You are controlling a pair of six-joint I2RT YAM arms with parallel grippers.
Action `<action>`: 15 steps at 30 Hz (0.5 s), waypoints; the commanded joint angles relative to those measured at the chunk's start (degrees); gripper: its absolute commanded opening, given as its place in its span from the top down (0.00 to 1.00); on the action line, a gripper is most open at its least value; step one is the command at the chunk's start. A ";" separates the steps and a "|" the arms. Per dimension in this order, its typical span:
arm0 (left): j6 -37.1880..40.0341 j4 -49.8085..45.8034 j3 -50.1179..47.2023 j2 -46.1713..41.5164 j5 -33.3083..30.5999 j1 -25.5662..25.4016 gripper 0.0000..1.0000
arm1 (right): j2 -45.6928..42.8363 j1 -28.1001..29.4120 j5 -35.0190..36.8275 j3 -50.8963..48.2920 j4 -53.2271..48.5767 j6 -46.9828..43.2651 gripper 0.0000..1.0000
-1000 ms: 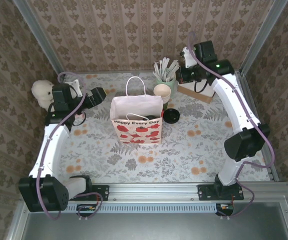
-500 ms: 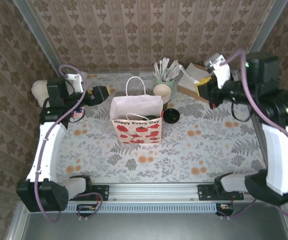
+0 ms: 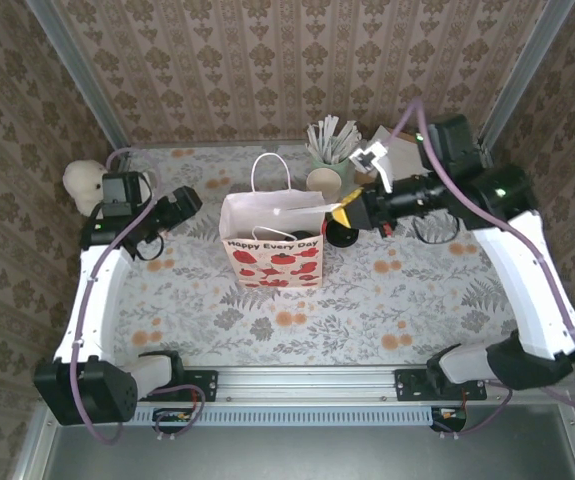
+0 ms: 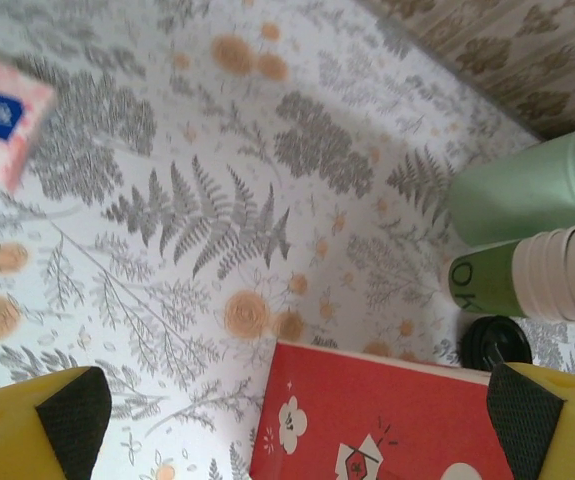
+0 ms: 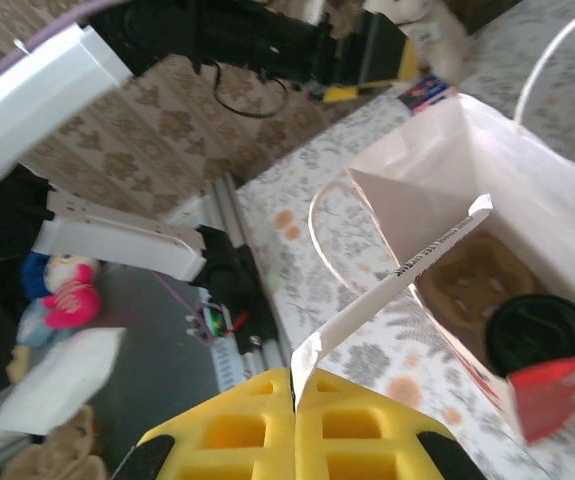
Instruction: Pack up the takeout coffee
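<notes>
The red-and-white paper bag (image 3: 272, 245) stands open mid-table. My right gripper (image 3: 345, 213) hovers at its right edge, shut on a white stick (image 3: 302, 210) that reaches across the opening. In the right wrist view the pads (image 5: 294, 385) pinch the stick (image 5: 407, 265) above the bag (image 5: 437, 170). A loose black lid lies on the table just right of the bag, partly under the gripper. Another round black lid (image 5: 542, 335) lies low inside the bag. My left gripper (image 3: 185, 199) is open, left of the bag.
A pale green cup of white sticks (image 3: 329, 140) and stacked cream cups (image 3: 324, 182) stand behind the bag; both show in the left wrist view (image 4: 532, 190) (image 4: 567, 272). A pink tissue pack (image 4: 2, 115) and a plush toy (image 3: 82, 182) sit at the far left.
The right arm swung from the back right over to the bag's right edge, bringing the white stick over the opening. The left gripper drew back slightly to the left.
</notes>
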 commanded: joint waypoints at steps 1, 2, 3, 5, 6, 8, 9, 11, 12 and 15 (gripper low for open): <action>-3.77 -0.58 -2.12 0.78 -1.21 -2.10 0.00 | 6.27 1.37 -7.51 0.62 7.55 4.05 1.00; -4.22 -0.43 -2.75 1.05 -1.12 -2.55 0.00 | 8.60 2.06 -6.68 2.25 6.60 3.76 1.00; -4.54 0.00 -3.45 1.40 -0.48 -2.94 0.00 | 10.99 2.80 -5.29 4.16 4.77 2.89 1.00; -5.43 0.67 -4.33 2.54 0.95 -3.72 0.00 | 14.88 4.22 -3.10 7.56 1.94 1.78 1.00; -5.86 0.82 -4.62 3.09 1.50 -4.06 0.00 | 16.69 4.93 -2.30 9.00 0.98 1.56 1.00; -6.50 1.76 -5.15 3.93 2.30 -4.60 0.00 | 19.54 6.16 -1.33 10.44 1.03 2.19 1.00; -6.82 2.25 -5.46 4.17 2.51 -4.75 0.00 | 20.61 6.73 -1.01 10.73 1.87 2.83 1.00; -7.27 3.65 -5.77 4.57 3.22 -5.00 0.00 | 22.95 7.85 0.21 10.78 3.29 4.10 1.00; -7.28 3.96 -5.83 4.80 3.62 -5.07 0.00 | 23.77 8.13 1.20 10.60 3.67 4.63 1.00; -7.09 4.14 -5.58 5.49 4.11 -5.27 0.00 | 25.74 8.10 4.44 8.79 4.18 5.04 0.99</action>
